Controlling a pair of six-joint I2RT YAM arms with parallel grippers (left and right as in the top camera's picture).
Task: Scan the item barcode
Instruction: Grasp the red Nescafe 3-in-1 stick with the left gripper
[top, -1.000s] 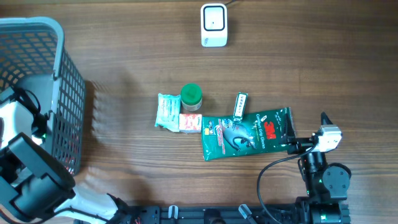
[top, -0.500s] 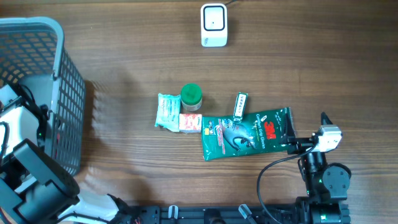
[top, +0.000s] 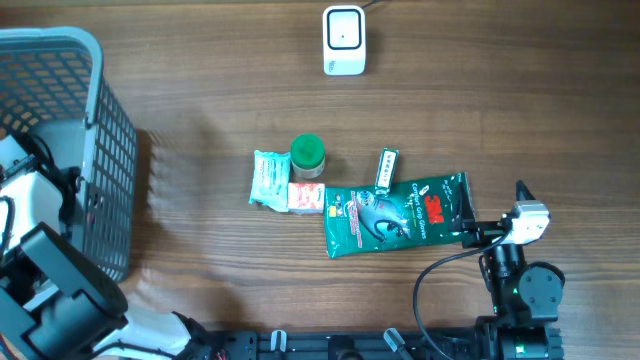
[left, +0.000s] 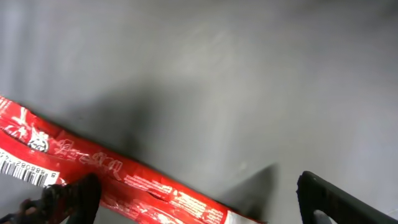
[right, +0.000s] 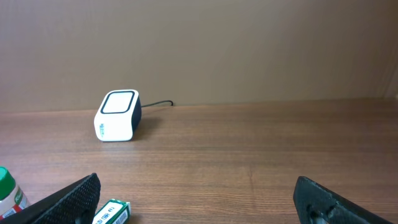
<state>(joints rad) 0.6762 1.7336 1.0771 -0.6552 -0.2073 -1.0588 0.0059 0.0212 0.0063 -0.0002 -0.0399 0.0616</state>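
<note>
My left gripper (left: 200, 205) is down inside the grey basket (top: 95, 60), open wide just above its floor. A red packet (left: 118, 171) with a white barcode label (left: 28, 173) lies flat there; its right part sits between the jaws and my left finger (left: 71, 198) overlaps it. The white scanner (top: 343, 40) stands at the far middle of the table, and in the right wrist view the scanner (right: 117, 116) is ahead on the left. My right gripper (right: 199, 205) is open and empty, well above the table at the right end of a green 3M pack (top: 395, 215).
A green-capped bottle (top: 307, 157), a pale green packet (top: 268, 179), a small red-and-white box (top: 306, 197) and a small green box (top: 387, 168) lie clustered mid-table. The basket's tall mesh wall (top: 115, 170) surrounds my left arm. The scanner's cable (right: 158, 104) runs off behind it.
My left arm has shifted a little inside the basket and is still moving. The right arm and the items on the table have not moved.
</note>
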